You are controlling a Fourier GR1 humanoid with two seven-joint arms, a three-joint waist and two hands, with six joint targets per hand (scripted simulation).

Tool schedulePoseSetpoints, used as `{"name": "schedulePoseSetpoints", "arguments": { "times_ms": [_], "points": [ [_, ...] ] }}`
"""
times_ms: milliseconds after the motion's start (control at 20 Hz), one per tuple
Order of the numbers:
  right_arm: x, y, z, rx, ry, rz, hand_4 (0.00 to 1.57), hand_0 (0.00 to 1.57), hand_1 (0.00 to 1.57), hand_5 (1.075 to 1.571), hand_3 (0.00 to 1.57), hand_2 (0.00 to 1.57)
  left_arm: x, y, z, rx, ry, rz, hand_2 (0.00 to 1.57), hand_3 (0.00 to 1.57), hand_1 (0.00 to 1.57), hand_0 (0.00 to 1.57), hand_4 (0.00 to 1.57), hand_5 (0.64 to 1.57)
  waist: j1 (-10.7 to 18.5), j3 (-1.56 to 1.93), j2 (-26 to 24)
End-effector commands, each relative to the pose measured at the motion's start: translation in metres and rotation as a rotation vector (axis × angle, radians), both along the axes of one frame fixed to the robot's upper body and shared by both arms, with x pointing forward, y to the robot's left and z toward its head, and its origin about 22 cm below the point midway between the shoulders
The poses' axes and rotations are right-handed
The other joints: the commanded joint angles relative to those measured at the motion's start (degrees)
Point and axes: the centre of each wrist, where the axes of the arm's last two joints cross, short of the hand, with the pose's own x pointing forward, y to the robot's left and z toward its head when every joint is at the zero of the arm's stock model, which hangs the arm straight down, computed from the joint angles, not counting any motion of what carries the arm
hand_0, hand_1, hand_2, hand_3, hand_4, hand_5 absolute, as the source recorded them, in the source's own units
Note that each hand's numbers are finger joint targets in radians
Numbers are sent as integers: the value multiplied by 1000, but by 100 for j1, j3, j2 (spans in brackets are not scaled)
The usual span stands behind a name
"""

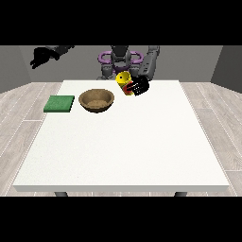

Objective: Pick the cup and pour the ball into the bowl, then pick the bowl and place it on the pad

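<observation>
The hand at the view's right [140, 86], fingers clamped on the cup [124, 82], should tip it squarely over the bowl [96, 100]; the other hand's [40, 56] fingers unclear.

Large white table [123, 142] on dark legs, pale grey wood-plank floor [19, 108], plain grey walls [14, 66]
</observation>
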Motion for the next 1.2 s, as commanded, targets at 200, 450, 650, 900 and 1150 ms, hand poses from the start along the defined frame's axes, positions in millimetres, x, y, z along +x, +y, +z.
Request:
{"name": "schedulePoseSetpoints", "arguments": {
  "times_ms": [200, 450, 650, 900, 1150],
  "points": [
    [11, 20, 7, -12, -2, 67, 540, 0, 0, 1568, 677, 343, 12, -13, 8, 408, -61, 160, 1571, 1571, 1482, 1482, 1521, 1230, -455, 8, 22],
    [9, 2, -17, -5, 41, 31, 538, 0, 0, 1566, 671, 372, 16, -37, 11, 616, -69, 187, 1571, 1571, 1511, 1511, 1503, 1302, -234, 13, -178],
    [19, 13, -6, -10, 35, 41, 551, 0, 0, 1566, 658, 348, 25, -24, 17, 823, -161, 245, 1571, 1571, 1565, 1565, 1497, 1364, -226, 11, -182],
    [17, 8, -26, -25, 93, 26, 564, 0, 0, 1567, 663, 388, 20, -63, 11, 1038, -181, 205, 1571, 1571, 1571, 1571, 1130, 1517, -100, 11, -496],
    [24, 27, -26, -30, 82, 61, 573, 0, 0, 1566, 604, 347, 5, -78, -12, 1207, -194, 189, 1571, 1571, 1521, 1521, 1248, 1433, -323, 3, -417]
  ]
}}
